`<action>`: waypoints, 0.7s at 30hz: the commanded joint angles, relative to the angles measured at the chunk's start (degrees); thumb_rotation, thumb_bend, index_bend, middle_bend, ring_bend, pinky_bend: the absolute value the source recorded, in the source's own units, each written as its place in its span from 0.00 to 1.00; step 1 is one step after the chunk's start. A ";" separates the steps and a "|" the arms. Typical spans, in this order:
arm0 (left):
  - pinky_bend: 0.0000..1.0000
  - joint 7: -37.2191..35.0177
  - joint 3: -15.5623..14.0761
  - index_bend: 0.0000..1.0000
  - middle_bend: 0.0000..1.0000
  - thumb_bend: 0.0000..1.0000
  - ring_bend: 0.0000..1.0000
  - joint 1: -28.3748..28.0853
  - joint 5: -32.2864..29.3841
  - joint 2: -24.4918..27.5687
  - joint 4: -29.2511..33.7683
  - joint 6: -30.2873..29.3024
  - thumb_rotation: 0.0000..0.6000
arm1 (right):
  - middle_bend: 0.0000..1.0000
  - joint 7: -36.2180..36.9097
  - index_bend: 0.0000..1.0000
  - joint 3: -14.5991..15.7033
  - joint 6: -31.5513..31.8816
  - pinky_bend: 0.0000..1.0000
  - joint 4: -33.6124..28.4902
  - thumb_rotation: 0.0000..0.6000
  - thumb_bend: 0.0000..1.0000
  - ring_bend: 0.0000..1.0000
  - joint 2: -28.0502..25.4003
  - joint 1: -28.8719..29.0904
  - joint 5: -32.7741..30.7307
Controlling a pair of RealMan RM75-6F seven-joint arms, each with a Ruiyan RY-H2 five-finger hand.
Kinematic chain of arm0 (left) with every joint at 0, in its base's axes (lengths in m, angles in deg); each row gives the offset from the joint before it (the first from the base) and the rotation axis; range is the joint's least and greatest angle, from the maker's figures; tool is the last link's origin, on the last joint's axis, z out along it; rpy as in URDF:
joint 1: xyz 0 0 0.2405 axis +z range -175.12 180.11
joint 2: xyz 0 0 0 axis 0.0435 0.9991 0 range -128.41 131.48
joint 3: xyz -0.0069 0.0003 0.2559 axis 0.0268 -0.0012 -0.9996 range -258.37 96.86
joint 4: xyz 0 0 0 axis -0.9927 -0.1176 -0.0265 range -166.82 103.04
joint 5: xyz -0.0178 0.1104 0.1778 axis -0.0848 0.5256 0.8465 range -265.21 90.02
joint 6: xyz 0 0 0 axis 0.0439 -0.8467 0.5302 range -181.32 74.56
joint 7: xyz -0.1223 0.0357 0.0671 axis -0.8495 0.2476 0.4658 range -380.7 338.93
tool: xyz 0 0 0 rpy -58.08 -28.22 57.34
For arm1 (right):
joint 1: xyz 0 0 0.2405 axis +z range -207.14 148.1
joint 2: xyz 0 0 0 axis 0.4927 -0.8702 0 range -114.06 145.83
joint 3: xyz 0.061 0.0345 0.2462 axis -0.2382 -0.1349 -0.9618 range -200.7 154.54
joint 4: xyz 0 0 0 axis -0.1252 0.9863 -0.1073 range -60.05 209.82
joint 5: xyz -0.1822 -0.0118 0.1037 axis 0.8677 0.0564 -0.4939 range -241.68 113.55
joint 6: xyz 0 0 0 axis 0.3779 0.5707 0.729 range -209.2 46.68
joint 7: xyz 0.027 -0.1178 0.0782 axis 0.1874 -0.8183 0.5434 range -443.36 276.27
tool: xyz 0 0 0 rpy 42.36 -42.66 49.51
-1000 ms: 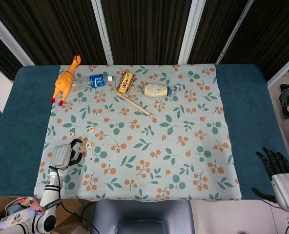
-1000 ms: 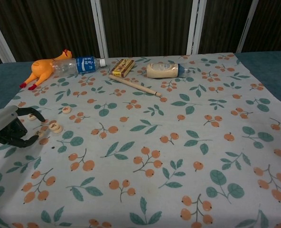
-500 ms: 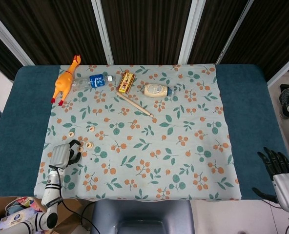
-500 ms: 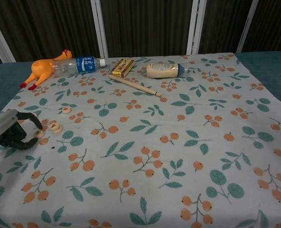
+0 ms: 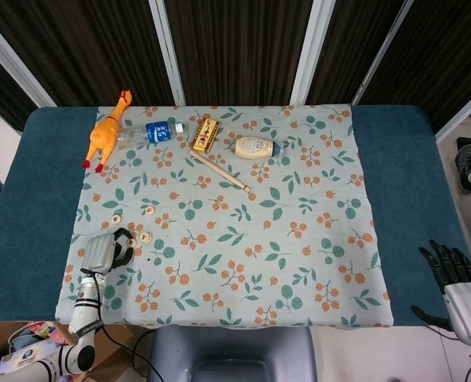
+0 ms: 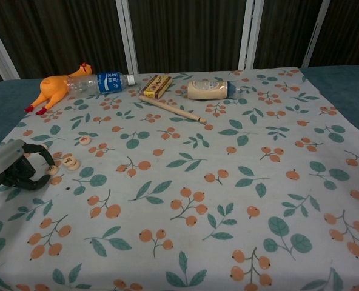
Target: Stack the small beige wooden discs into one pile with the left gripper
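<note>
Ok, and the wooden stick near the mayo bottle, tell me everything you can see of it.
The wooden stick is a slim, pale, round rod of light wood, with a slightly thicker rounded tip at its near-right end. It lies flat and diagonal on the floral cloth, running from just below the yellow box toward the table's middle, in front of the mayo bottle. Nothing but the cloth visibly touches it; neither hand is near.

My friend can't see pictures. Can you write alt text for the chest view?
The robot's left hand rests at the left edge of a leaf-patterned cloth, close to small beige wooden discs. Far behind lie a rubber chicken, a bottle and a stick.
</note>
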 commanded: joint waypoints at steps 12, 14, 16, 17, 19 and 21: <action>1.00 -0.20 0.01 0.48 1.00 0.40 1.00 0.11 0.20 -0.08 0.24 -0.08 1.00 | 0.00 -0.01 0.00 -0.01 0.02 0.00 0.05 1.00 0.16 0.00 0.05 0.00 0.05; 1.00 -0.30 -0.04 0.48 1.00 0.40 1.00 0.15 0.27 -0.10 0.26 -0.11 1.00 | 0.00 -0.05 0.00 -0.01 -0.08 0.00 0.05 1.00 0.16 0.00 0.05 0.04 0.01; 1.00 -0.46 -0.03 0.49 1.00 0.40 1.00 0.19 0.38 -0.07 0.30 -0.24 1.00 | 0.00 -0.06 0.00 -0.02 -0.12 0.00 0.03 1.00 0.16 0.00 0.03 0.06 -0.01; 1.00 -0.63 0.00 0.49 1.00 0.40 1.00 0.24 0.46 0.02 0.40 -0.37 1.00 | 0.00 -0.02 0.00 -0.04 -0.08 0.00 0.02 1.00 0.16 0.00 0.04 0.05 -0.02; 1.00 -0.92 0.03 0.49 1.00 0.40 1.00 0.37 0.65 0.22 0.62 -0.70 1.00 | 0.00 -0.02 0.00 -0.07 -0.04 0.00 0.04 1.00 0.16 0.00 0.06 0.04 -0.04; 1.00 -1.16 -0.06 0.49 1.00 0.40 1.00 0.60 0.86 0.55 1.05 -1.04 1.00 | 0.00 -0.11 0.00 -0.05 -0.12 0.00 0.05 1.00 0.16 0.00 0.09 0.06 -0.04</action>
